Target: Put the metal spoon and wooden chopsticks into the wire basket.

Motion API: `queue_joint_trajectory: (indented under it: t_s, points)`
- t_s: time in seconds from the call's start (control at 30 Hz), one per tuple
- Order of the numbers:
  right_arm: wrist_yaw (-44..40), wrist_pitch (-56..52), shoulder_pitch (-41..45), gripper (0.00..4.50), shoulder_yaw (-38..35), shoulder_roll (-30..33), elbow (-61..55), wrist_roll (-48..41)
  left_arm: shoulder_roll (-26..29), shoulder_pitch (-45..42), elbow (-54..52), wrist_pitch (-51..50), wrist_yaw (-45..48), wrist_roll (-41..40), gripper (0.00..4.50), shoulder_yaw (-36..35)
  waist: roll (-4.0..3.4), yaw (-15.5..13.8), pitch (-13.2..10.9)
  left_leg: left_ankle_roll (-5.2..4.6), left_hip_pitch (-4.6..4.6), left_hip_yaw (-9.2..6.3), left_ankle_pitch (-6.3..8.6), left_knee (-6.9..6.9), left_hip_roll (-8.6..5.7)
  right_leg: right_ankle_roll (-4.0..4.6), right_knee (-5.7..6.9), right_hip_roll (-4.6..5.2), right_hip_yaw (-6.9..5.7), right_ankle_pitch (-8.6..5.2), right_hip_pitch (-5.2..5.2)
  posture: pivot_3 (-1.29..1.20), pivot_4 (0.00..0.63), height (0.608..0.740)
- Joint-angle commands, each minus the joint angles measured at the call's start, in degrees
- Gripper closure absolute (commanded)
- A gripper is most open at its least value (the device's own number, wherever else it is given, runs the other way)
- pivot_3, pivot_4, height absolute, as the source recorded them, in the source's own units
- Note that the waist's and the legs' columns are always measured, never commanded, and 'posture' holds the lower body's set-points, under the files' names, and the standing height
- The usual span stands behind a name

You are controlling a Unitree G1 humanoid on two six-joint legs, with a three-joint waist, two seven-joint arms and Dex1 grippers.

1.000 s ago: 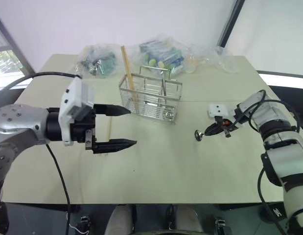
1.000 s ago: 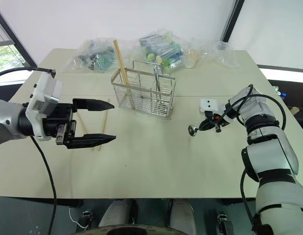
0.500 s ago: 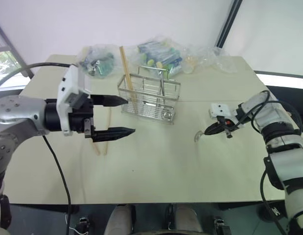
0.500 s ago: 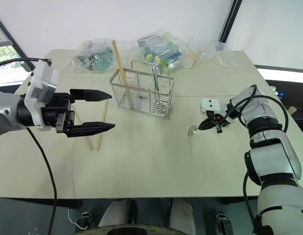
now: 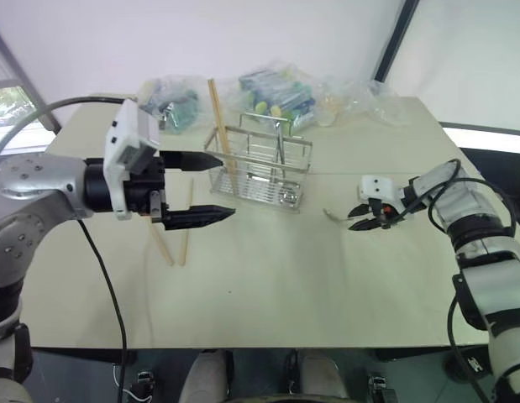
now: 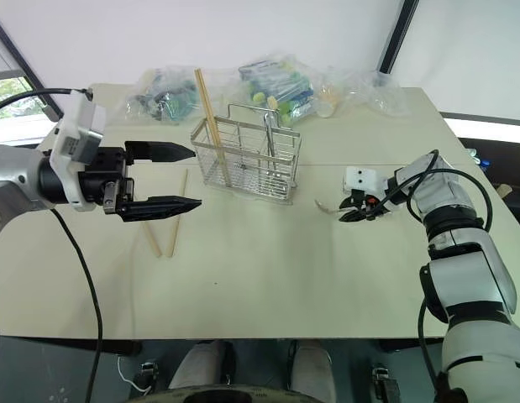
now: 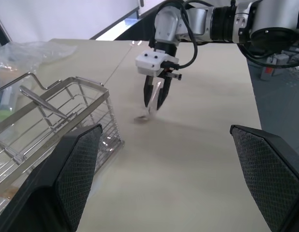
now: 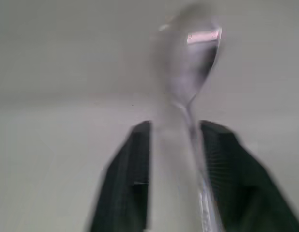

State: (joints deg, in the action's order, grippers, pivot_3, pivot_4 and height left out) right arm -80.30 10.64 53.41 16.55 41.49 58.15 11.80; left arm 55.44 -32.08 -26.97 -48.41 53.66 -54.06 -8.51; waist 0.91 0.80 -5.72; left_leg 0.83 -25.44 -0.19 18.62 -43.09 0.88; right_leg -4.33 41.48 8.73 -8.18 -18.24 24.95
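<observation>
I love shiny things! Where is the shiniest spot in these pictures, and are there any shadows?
Right wrist view: the brightest glint sits on the bowl of the metal spoon. Left eye view: the wire basket gleams a little, and the plastic bags catch the light. Left wrist view: a faint grey shadow lies on the table beside the spoon.

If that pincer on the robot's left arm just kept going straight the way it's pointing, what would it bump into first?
Most likely the wire basket: the open left pincer points sideways at its near end, where a wooden chopstick stands. Depth is unclear, so it might pass just in front.
</observation>
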Motion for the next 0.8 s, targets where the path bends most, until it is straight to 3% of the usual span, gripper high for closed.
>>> queue_joint_trajectory:
  t_s: [0.03, 0.53, 0.63, 0.77, 0.8]
  points:
    - [3.5, 2.6, 0.9, 1.51, 0.1, 0.4, 1.8, 1.7, -0.4, -1.5, -0.2, 1.0, 0.1, 0.4, 0.00, -0.6, -0.02, 0.0, 0.0, 0.02, -0.02, 0.01, -0.01, 0.00, 0.00, 0.00, 0.00, 0.00, 0.00, 0.00, 0.01, 0.00, 0.150, 0.628]
    - [5.2, 4.3, 4.1, 1.51, 0.7, -1.6, 8.7, 4.2, -1.1, -2.0, -0.6, 0.8, -2.4, 0.3, 0.00, -2.0, 0.08, 0.1, 0.1, 0.05, 0.01, -0.01, -0.04, -0.05, -0.03, 0.06, 0.02, -0.01, 0.03, -0.03, -0.06, 0.00, 0.150, 0.628]
    - [5.9, 4.2, 4.3, 2.37, 0.8, -2.0, 9.4, 4.8, -1.1, -2.3, -0.4, 0.7, -2.7, 0.2, 0.00, -2.2, 0.09, 0.3, 0.1, 0.05, 0.02, -0.02, -0.04, -0.04, -0.03, 0.06, 0.03, -0.02, 0.03, -0.03, -0.06, 0.00, 0.150, 0.628]
    - [5.2, 4.5, 4.2, 4.40, 1.0, -2.3, 9.9, 5.2, -0.9, -2.3, -0.2, 0.8, -2.9, 0.2, 0.00, -2.5, 0.08, 0.3, 0.1, 0.05, 0.03, -0.02, -0.04, -0.05, -0.02, 0.08, 0.06, -0.02, 0.04, -0.04, -0.06, 0.00, 0.150, 0.628]
    - [5.1, 4.6, 4.2, 4.46, 1.1, -2.4, 10.0, 5.3, -0.9, -2.4, -0.1, 0.9, -3.0, 0.3, 0.00, -2.6, 0.08, 0.3, 0.1, 0.05, 0.05, -0.01, -0.04, -0.06, -0.02, 0.08, 0.08, -0.01, 0.04, -0.04, -0.06, 0.00, 0.150, 0.628]
